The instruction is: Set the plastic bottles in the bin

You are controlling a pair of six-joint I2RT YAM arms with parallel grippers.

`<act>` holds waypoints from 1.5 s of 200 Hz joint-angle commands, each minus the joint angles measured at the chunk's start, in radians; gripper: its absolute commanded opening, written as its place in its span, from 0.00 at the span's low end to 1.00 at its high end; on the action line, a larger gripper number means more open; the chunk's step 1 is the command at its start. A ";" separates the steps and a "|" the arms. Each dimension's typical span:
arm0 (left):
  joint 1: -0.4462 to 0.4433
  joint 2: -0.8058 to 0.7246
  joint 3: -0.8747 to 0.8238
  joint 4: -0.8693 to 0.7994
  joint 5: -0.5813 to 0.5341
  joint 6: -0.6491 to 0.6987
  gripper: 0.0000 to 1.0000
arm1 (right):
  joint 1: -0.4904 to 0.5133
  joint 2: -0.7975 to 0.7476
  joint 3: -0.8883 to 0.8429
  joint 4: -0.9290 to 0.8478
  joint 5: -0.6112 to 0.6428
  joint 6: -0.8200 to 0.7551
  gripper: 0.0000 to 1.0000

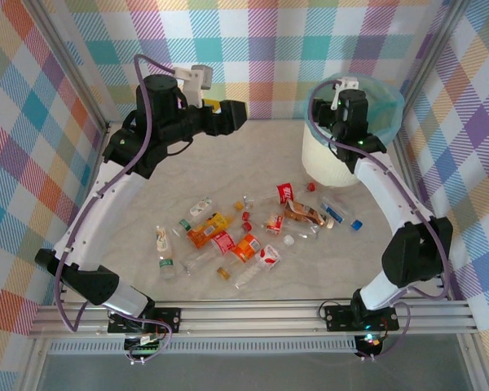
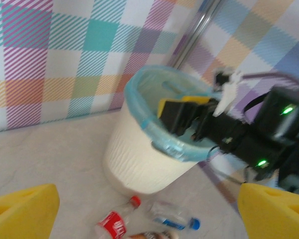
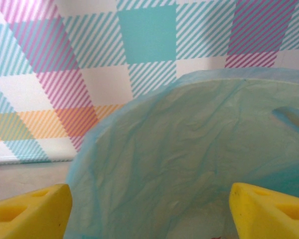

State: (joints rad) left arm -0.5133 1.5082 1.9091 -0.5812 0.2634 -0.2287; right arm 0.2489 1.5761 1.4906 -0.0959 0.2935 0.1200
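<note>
Several plastic bottles lie scattered mid-table: a red-labelled one [image 1: 285, 193], a clear one with a blue cap [image 1: 338, 213], orange ones [image 1: 208, 230] and a clear green-labelled one [image 1: 165, 244]. The bin [image 1: 330, 167], cream-white with a teal liner [image 1: 385, 99], stands at the far right. My right gripper [image 1: 340, 122] hangs over the bin's mouth, open and empty [image 3: 149, 199], with the liner [image 3: 189, 149] below it. My left gripper [image 1: 232, 116] is raised at the back left, open and empty [image 2: 148, 195], and faces the bin [image 2: 139, 159]. The red-labelled bottle [image 2: 117, 221] and the blue-capped bottle [image 2: 172, 216] lie below it.
Checked walls close the table on three sides, with metal frame posts [image 1: 428, 49] in the corners. A red-capped bottle and a blue-capped one [image 1: 357, 225] lie near the bin. The aluminium rail [image 1: 253, 314] with the arm bases runs along the near edge.
</note>
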 commanded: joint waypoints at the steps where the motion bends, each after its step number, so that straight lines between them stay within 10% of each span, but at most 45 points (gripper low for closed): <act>1: -0.011 -0.012 0.053 -0.128 -0.066 0.113 0.92 | -0.003 -0.064 0.081 -0.082 -0.090 0.058 0.82; 67: -0.003 -0.031 -0.017 -0.371 -0.382 0.133 0.91 | 0.109 -0.119 0.159 -0.271 -0.195 0.036 0.80; 107: 0.027 -0.083 -0.172 -0.397 -0.446 0.163 0.91 | 0.305 -0.081 0.175 -0.399 -0.273 -0.256 0.83; 207: 0.114 -0.291 -0.764 -0.084 -0.169 0.203 0.93 | 0.402 0.166 0.123 -0.648 -0.435 -1.033 0.83; 300: 0.114 -0.446 -0.968 0.080 -0.031 0.319 0.93 | 0.401 0.482 0.239 -0.685 -0.402 -1.210 0.84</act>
State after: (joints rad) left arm -0.4042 1.0946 0.9714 -0.5537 0.2089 0.0559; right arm 0.6495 2.0186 1.6516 -0.7326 -0.1074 -1.0107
